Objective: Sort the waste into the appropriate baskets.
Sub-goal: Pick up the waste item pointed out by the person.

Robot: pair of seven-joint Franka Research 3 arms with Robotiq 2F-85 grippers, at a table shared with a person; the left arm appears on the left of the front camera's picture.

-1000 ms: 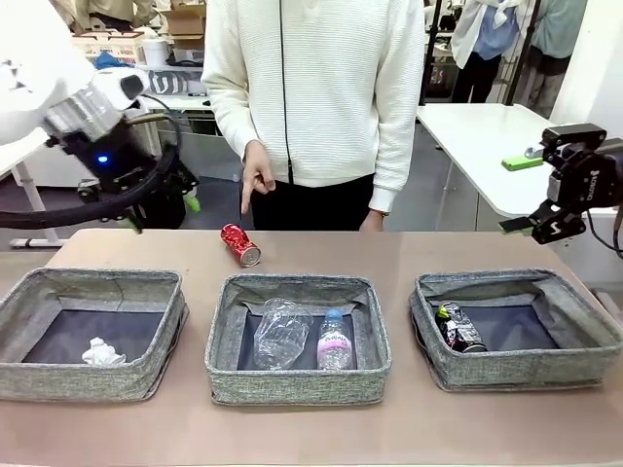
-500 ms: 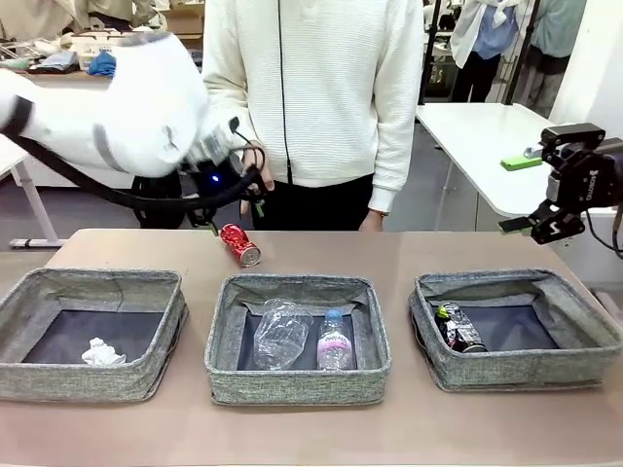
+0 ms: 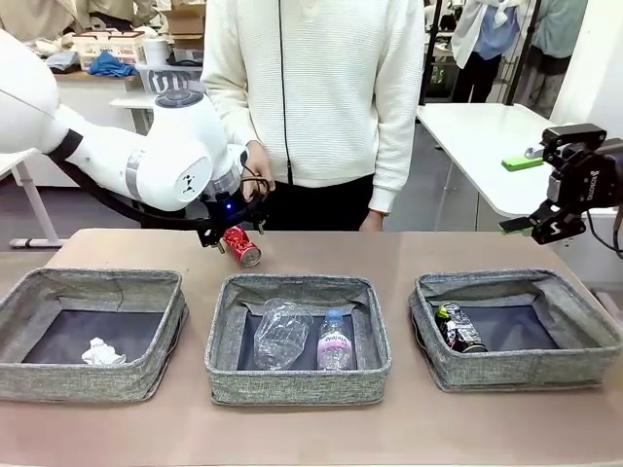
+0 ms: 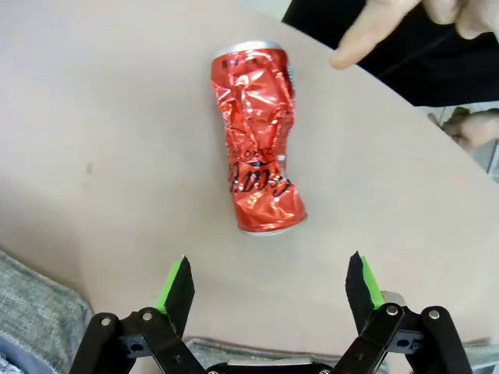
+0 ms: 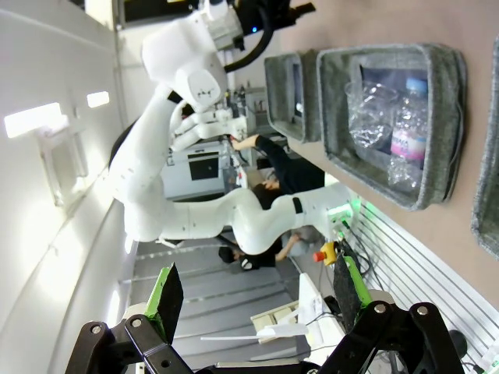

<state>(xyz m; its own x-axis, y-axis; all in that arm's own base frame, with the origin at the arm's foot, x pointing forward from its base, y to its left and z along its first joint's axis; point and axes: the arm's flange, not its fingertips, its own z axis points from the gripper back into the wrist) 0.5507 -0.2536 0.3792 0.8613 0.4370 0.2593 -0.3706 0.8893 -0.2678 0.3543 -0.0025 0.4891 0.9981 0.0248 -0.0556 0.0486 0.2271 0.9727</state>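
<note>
A crushed red aluminium can point(image 4: 258, 140) is seen lying on its side on the tan table point(image 3: 321, 248), at approx. 12 o'clock of the left tool point(image 4: 269, 284) in the left wrist view. The tool's green-padded fingers are spread wide w/ nothing between them, hovering short of the can.

In the front view the can point(image 3: 239, 245) lies at 11 o'clock of the middle grey fabric basket point(image 3: 298, 385), which holds a crushed clear plastic bottle point(image 3: 279, 334) and a small clear bottle w/ a pink label point(image 3: 334, 342). A crumpled white paper ball point(image 3: 102, 352) sits in the left grey basket point(image 3: 88, 381); a dark printed can point(image 3: 459, 328) lies in the right grey basket point(image 3: 518, 368). The right tool point(image 3: 542, 223) is held high at 3 o'clock, well apart from the table, jaws spread and empty.

Risks, as judged: the can is dented and round, so it could roll or be squeezed out sideways if the fingers are closed off-centre. A person's hand point(image 4: 405, 19) points close to the can's far end, at approx. 1 o'clock of it, and contact is possible if the tool is pushed fwd. The can belongs, presumably, w/ the other can at right, a long carry across the middle basket; a slack pinch could drop it into the wrong one.
</note>
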